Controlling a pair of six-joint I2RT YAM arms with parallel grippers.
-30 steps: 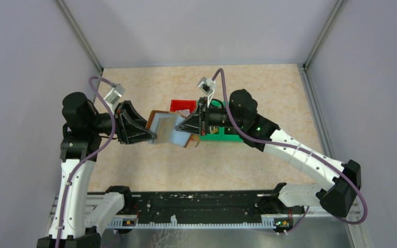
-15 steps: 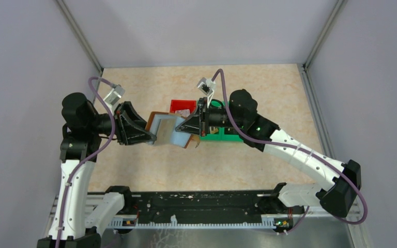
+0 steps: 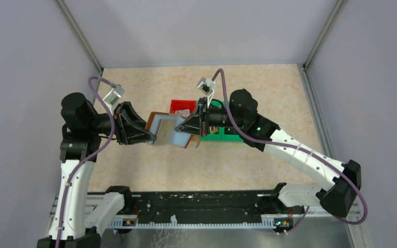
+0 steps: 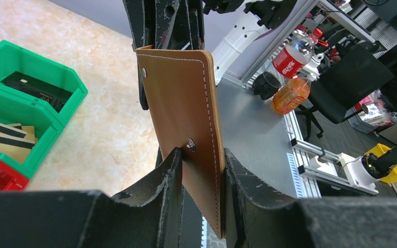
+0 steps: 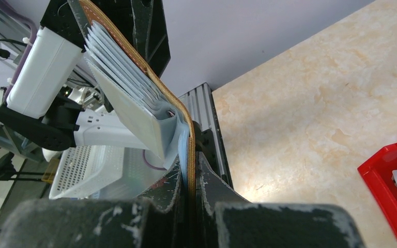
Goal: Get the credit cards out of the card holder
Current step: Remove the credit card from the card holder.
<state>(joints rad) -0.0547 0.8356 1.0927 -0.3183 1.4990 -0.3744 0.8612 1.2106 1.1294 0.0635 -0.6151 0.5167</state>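
From above, we see the card holder (image 3: 166,129) spread open in mid-air between the left gripper (image 3: 151,137) and the right gripper (image 3: 185,129). The left wrist view shows the left one still part open around the brown cover; we fear it may slip. The right wrist view shows the right one pinched tight on the other flap; a hard pull could tear the pockets.

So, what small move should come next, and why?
Probably the left gripper should close on the card holder. Only the right gripper clamps a flap in the air, and the left is still part open around the other; the right gripper can hold it alone.
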